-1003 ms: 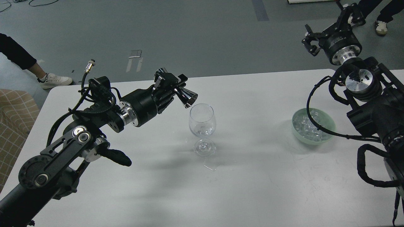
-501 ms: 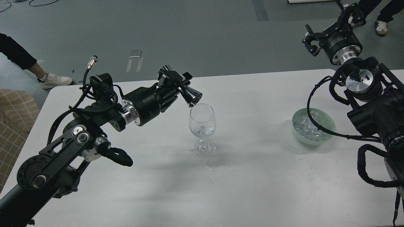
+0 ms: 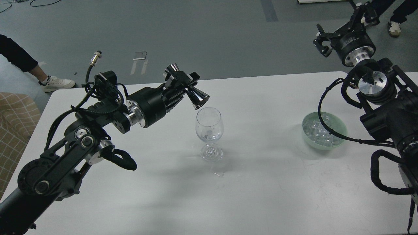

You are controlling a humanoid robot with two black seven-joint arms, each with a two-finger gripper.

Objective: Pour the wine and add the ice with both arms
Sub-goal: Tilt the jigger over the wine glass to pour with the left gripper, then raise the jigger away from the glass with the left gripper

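A clear wine glass [image 3: 209, 125] stands upright mid-table with a little clear liquid in its bowl. My left gripper [image 3: 181, 85] is shut on a silver double-cone jigger [image 3: 197, 96]. It holds the jigger tilted, mouth down and to the right, just above the left rim of the glass. The ice [image 3: 321, 132] is a heap of clear cubes in a pale green bowl [image 3: 340, 125] at the right of the table. My right gripper [image 3: 343, 27] is open and empty, raised high beyond the table's far right edge, well behind the bowl.
The white table [image 3: 267, 195] has a small clear spill or shard [image 3: 217, 173] just in front of the glass foot. A checked seat [image 3: 13, 124] stands at the left. People's shoes show on the floor at the left [image 3: 56, 83] and top right [image 3: 395, 28].
My left gripper has carried the jigger a little right and up, and its mouth now sits over the glass rim. My right gripper has hardly moved.
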